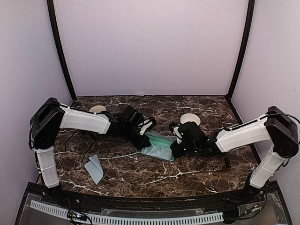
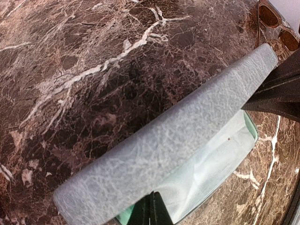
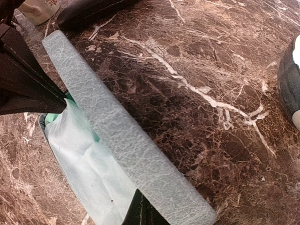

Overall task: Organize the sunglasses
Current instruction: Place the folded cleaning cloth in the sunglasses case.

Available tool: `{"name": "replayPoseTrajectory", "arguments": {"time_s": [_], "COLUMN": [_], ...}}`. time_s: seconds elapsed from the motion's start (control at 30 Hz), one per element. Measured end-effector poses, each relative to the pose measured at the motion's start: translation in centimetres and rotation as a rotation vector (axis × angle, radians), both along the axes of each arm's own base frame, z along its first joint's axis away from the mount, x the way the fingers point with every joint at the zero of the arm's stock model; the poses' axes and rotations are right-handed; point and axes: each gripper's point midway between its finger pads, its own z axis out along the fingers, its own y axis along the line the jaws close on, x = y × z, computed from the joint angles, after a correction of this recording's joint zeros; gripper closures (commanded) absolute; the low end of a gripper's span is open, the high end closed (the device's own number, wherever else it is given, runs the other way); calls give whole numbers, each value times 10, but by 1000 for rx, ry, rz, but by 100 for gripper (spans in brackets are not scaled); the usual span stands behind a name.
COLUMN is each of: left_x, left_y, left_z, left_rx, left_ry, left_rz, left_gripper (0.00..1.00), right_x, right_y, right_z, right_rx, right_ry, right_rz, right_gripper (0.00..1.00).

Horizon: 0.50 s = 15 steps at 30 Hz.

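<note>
A blue-grey case (image 1: 159, 147) lies open in the middle of the table, with a pale teal cloth (image 1: 156, 151) in it. Its textured lid (image 2: 178, 140) (image 3: 122, 136) stands up between my two grippers. My left gripper (image 1: 146, 136) (image 2: 152, 212) is shut, its tips at the lid's inner edge over the cloth (image 2: 220, 159). From the other end my right gripper (image 1: 177, 145) (image 3: 143, 213) is shut too, tips against the same lid beside the cloth (image 3: 89, 173). One pair of sunglasses (image 2: 276, 23) with brown lenses lies beyond the case.
A black oblong case (image 3: 93, 9) lies behind the left gripper. A folded blue cloth (image 1: 95, 168) sits near the front left. Two pale round objects (image 1: 97, 108) (image 1: 190, 118) rest further back. Purple walls enclose the marble table (image 1: 140, 176).
</note>
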Motion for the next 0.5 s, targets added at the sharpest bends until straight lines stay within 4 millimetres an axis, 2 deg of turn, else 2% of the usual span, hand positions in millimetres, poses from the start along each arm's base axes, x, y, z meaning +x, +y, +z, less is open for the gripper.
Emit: {"name": "replayPoseTrajectory", "arguments": {"time_s": [0.3, 0.5], "left_x": [-3, -5], "left_y": [0, 2], "left_z": [-1, -5], "left_rx": [-7, 1], "left_ry": [16, 24], "left_rz": [-2, 3], "left_gripper": [99, 90], "right_x": [-10, -5], "right_y": [6, 8], "right_z": [-11, -5], "right_rx": [-33, -32], "right_ry": [8, -11], "right_rz": [27, 14], "right_gripper": [99, 94]}}
